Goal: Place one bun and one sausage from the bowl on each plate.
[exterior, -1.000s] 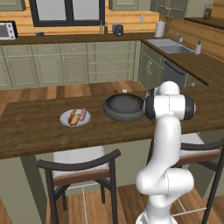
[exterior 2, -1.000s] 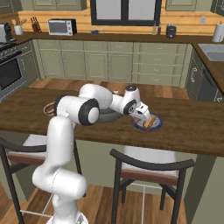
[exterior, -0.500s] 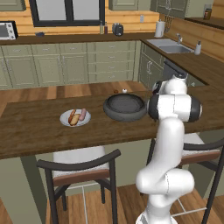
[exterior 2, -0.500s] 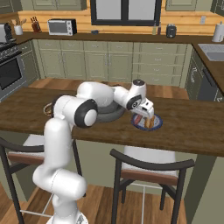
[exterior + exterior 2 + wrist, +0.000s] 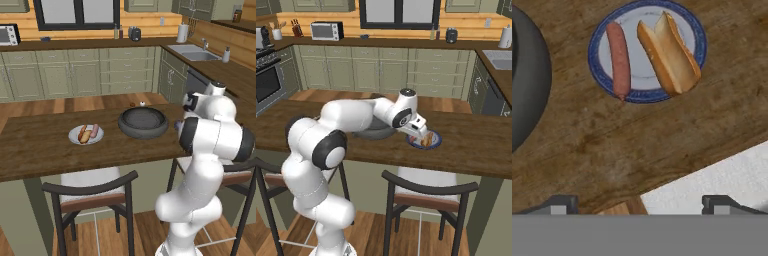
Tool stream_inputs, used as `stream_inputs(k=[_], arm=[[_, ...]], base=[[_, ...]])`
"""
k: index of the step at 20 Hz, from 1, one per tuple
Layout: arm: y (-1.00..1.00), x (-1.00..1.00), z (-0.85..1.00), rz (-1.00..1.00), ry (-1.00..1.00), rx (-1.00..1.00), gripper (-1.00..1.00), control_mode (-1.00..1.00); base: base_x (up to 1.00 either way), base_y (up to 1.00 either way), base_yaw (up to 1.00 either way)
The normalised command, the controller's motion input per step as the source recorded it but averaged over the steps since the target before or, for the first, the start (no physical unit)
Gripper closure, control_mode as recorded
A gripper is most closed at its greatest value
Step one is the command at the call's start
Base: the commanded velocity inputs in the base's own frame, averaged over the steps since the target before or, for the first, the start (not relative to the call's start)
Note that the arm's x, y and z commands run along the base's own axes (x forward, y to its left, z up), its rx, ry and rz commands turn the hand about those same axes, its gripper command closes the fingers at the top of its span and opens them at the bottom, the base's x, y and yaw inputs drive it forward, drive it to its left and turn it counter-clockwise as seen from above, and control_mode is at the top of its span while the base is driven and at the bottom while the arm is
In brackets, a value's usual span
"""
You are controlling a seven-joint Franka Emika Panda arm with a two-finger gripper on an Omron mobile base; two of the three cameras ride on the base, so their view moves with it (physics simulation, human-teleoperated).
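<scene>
The room is a kitchen with green cabinets, wood walls, a microwave on the back counter and a sink at the right. In front stands a long dark wooden counter with chairs under its near edge.

On the counter the bowl sits in the middle; it is dark, wide, and I see nothing in it. To its left, apart from it, is the pale plate with a bun and a sausage lying side by side. To the right of the bowl, near it but not touching, is the blue plate. It holds a sausage and a split bun, next to each other with a small gap.

The gripper hangs above the counter edge just beside the blue plate. Its fingers are wide apart and hold nothing.
</scene>
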Motion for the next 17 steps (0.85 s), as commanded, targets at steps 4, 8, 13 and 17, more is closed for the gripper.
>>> stream_inputs(k=[4,8,13,17], arm=[[0.05,-1.0,0.07,0.0,0.16,0.0,-1.0,-1.0],[0.0,-1.0,0.02,0.0,0.25,0.02,-1.0,-1.0],[0.0,-1.0,0.0,0.0,0.25,0.04,-1.0,-1.0],[0.0,-1.0,0.02,0.0,0.13,0.02,-1.0,-1.0]], base=[[0.0,0.0,0.0],[0.0,0.0,0.0],[0.0,0.0,0.0],[0.0,0.0,0.0]])
